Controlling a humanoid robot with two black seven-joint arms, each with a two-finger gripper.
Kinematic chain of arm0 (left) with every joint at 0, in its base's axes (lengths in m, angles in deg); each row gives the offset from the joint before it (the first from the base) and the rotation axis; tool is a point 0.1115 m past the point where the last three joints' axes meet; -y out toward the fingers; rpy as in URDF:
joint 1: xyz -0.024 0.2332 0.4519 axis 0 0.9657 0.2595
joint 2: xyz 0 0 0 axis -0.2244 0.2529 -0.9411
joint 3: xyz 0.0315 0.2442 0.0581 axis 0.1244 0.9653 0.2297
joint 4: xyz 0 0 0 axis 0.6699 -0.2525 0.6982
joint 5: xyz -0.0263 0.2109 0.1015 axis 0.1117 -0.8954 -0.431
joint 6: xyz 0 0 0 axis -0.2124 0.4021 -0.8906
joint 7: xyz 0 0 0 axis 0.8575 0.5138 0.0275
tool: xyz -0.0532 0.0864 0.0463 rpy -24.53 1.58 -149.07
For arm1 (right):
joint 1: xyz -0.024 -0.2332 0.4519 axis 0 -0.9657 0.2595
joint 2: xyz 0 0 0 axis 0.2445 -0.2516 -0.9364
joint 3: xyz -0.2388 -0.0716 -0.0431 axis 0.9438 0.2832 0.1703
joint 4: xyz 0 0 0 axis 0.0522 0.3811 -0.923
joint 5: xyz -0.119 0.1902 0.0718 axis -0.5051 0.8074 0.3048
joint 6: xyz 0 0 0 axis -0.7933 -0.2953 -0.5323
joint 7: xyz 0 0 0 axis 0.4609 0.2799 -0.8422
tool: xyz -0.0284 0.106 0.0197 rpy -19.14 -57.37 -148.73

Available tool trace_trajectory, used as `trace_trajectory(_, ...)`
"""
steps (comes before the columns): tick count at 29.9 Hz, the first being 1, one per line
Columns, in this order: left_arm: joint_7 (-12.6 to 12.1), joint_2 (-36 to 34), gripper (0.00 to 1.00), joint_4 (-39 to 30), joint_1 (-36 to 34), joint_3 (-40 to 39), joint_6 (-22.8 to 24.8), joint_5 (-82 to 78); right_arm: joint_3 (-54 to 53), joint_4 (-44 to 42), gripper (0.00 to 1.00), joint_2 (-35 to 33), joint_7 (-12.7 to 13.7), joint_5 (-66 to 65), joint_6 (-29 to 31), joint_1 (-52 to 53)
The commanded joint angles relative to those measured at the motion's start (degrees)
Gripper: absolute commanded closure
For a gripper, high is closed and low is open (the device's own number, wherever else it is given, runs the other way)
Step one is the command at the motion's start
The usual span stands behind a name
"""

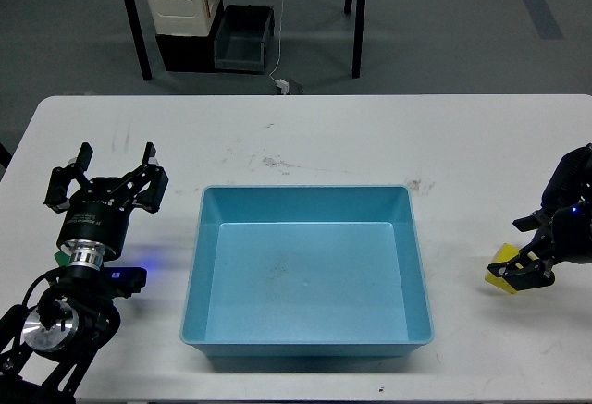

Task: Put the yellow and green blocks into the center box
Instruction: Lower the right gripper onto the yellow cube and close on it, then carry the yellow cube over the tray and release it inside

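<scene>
Tray: light blue tray [306,344] sits mid-table on the white table [324,136], nothing inside it, faint smudges on its floor.
Left gripper: left gripper [109,165] at 9 o'clock from the tray, fingers spread wide apart, nothing between them, pointing toward 12 o'clock. Black body, silver collar, small blue light lower on the arm.
Green block: small sliver of green block [59,258] peeks out at the left edge of the left arm, around 9 o'clock from the tray, mostly hidden by the arm. Can't tell if it is on the table or touching the arm.
Right gripper: right gripper [520,265] at 3 o'clock from the tray, near the table's right edge, fingers closed against the yellow block.
Yellow block: yellow block [500,272] clamped in the right gripper, tilted, outside the tray, well apart from its right wall. Can't tell if it is lifted or touching the table.
Background: floor at 12 o'clock beyond the table, cream bin [180,2] stacked on something black, grey crate [242,39] just beside it, black table legs [134,25], white cable hanging down.
</scene>
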Motion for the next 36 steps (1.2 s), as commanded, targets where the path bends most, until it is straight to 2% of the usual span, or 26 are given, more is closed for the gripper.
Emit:
trace_trajectory(1,0.0,0.0,0.0,0.0,0.0,0.0,0.0,0.0,3.0,0.0,0.03,-0.1,0.0,0.0,0.0,0.4)
trace_trajectory(6,0.0,0.0,0.0,0.6,0.0,0.0,0.0,0.0,3.9,-1.4,0.04,0.0,0.0,0.0,0.0,0.4)
trace_trajectory(11,0.1,0.0,0.0,1.1,0.0,-0.1,0.1,0.0,4.0,-2.5,0.14,1.0,0.0,0.0,0.0,0.3)
trace_trajectory(15,0.1,0.0,0.0,1.5,0.0,-0.1,0.1,0.1,4.1,-4.1,0.42,2.3,0.0,0.0,0.0,-0.1)
trace_trajectory(17,0.1,0.1,0.0,1.5,0.0,-0.1,0.1,0.1,4.2,-5.8,0.5,3.8,0.0,0.0,0.0,-0.2)
trace_trajectory(22,0.1,0.1,0.0,1.6,0.0,-0.6,0.1,0.1,5.0,-7.2,0.84,5.2,0.0,0.0,0.0,0.8)
trace_trajectory(24,0.5,0.1,0.0,1.6,0.0,-0.6,0.1,0.1,4.2,-6.7,0.92,5.2,0.0,0.0,0.0,3.3)
trace_trajectory(29,0.9,-0.3,0.0,1.4,-0.1,-1.1,0.4,0.1,3.5,-1.0,0.94,5.3,0.0,0.0,0.0,13.0)
trace_trajectory(36,0.9,-3.4,0.0,1.1,-0.2,-6.2,2.2,0.2,4.5,6.3,0.92,7.7,0.0,8.7,0.0,23.9)
